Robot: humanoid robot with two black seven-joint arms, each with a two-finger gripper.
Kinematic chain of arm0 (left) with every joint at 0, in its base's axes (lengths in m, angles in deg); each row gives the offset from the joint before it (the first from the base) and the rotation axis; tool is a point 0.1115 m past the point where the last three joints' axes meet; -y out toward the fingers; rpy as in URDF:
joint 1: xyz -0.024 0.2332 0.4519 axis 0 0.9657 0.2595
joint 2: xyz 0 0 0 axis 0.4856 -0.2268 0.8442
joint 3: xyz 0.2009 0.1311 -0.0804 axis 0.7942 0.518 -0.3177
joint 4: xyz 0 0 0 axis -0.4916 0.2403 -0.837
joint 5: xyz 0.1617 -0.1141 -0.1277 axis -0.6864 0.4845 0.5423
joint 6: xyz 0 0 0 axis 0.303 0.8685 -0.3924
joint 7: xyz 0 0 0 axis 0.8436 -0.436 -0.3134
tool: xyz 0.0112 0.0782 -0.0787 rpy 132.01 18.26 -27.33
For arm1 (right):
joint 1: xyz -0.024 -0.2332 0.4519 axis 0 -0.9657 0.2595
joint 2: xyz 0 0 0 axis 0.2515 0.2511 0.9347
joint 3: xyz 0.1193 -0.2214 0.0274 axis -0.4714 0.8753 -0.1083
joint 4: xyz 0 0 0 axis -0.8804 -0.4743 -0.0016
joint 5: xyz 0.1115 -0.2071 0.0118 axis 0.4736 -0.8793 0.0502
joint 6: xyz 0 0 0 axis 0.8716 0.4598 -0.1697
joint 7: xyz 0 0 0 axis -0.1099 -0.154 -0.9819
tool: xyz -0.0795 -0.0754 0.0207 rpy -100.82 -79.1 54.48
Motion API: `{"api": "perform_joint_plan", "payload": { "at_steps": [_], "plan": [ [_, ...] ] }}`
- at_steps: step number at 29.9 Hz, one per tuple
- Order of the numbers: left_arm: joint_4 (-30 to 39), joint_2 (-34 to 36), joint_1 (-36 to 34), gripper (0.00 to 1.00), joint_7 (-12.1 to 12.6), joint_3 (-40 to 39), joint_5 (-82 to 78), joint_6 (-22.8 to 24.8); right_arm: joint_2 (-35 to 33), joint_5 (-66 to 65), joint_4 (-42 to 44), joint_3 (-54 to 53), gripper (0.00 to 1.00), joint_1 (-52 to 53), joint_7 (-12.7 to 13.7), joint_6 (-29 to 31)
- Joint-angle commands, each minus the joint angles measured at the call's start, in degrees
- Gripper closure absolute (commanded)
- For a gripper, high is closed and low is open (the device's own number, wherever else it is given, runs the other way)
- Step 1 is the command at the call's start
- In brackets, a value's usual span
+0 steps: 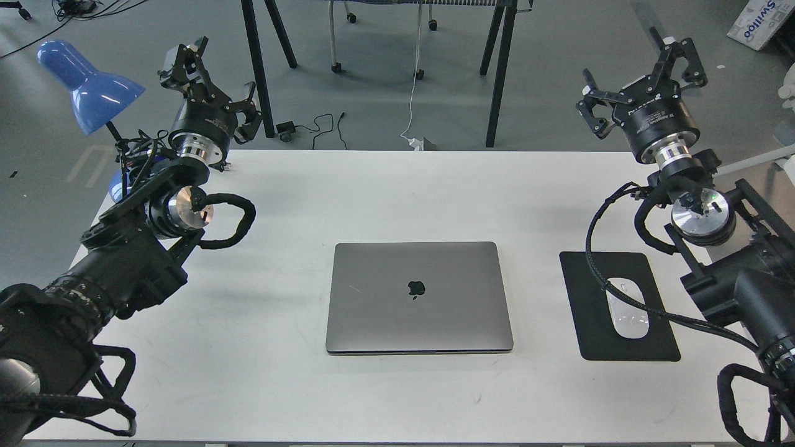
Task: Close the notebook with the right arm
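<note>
The space-grey notebook (419, 297) lies shut and flat in the middle of the white table (397, 192), lid up with the dark apple logo showing. My right gripper (640, 77) is raised past the table's far right corner, well away from the notebook, its fingers spread open and empty. My left gripper (211, 81) is raised past the far left corner near the blue lamp, fingers spread open and empty.
A black mouse pad (621, 307) with a white mouse (627, 308) lies right of the notebook, crossed by my right arm's black cable. A blue desk lamp (87, 84) stands at the far left. Black table legs (254, 68) and floor cables lie beyond the far edge.
</note>
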Motion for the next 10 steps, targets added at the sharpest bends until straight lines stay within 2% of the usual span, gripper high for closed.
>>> {"api": "perform_joint_plan", "payload": {
  "at_steps": [1,10],
  "plan": [
    [0.0,0.0,0.0,0.0,0.0,0.0,-0.1,0.0,0.2,0.2,0.3,0.8,0.0,0.1,0.0,-0.1],
    [0.0,0.0,0.0,0.0,0.0,0.0,-0.1,0.0,0.8,0.2,0.0,1.2,0.0,0.3,0.0,-0.1]
  ]
}}
